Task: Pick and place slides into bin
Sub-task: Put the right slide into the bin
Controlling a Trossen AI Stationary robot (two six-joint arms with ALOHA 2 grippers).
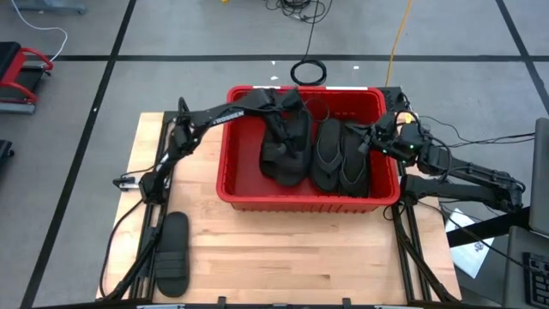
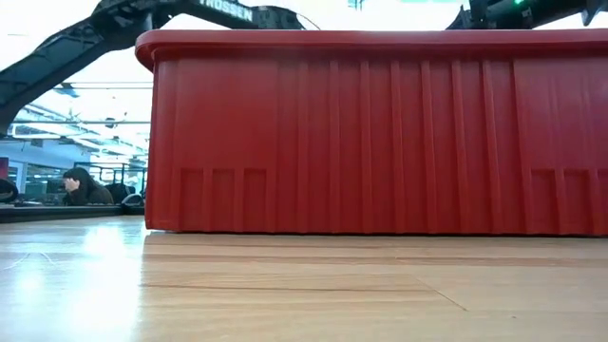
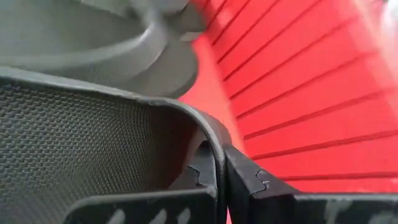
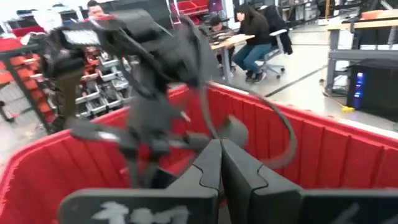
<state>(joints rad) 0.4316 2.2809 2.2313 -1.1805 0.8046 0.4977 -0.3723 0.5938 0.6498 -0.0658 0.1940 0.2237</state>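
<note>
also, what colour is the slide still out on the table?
Black, clearest in the high view: the slide lies on the table.

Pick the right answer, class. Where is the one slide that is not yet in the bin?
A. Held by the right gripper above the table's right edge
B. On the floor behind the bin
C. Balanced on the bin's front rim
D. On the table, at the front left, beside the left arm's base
D: the high view shows one slide flat on the table, front left, outside the bin.
</note>
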